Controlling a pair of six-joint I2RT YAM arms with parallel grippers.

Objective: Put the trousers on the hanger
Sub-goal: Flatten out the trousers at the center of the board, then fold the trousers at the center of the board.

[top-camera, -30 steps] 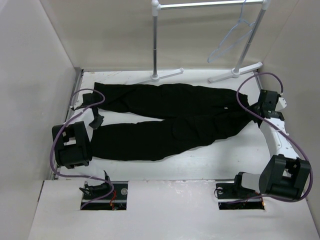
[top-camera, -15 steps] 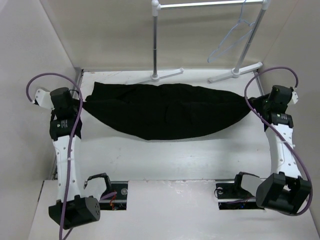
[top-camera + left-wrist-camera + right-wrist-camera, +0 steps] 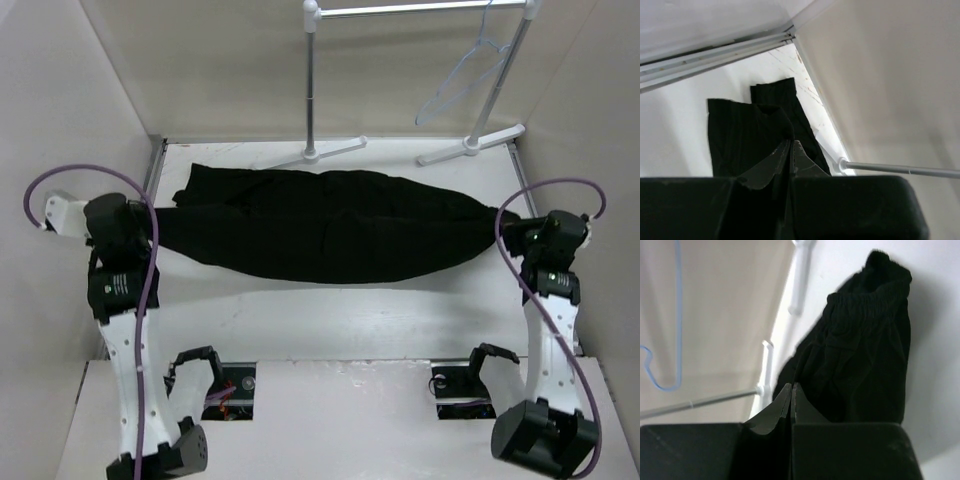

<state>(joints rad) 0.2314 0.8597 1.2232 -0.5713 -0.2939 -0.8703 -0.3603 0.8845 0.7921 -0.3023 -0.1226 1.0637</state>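
Observation:
The black trousers are folded lengthwise and stretched between my two grippers, sagging in the middle over the white table. My left gripper is shut on the leg end at the left; in the left wrist view its tips pinch the dark cloth. My right gripper is shut on the waistband end at the right, where the elastic waist bunches beyond its tips. The pale hanger hangs from the rack rail at the back right and shows as a thin blue wire.
A white garment rack with a metal rail stands at the back; its feet rest on the table behind the trousers. Side walls close in left and right. Both arm bases sit at the near edge.
The trousers lay flat with the legs apart; both grippers closed on the ends, lifted and folded them into one band, then drew it slightly toward the near side.

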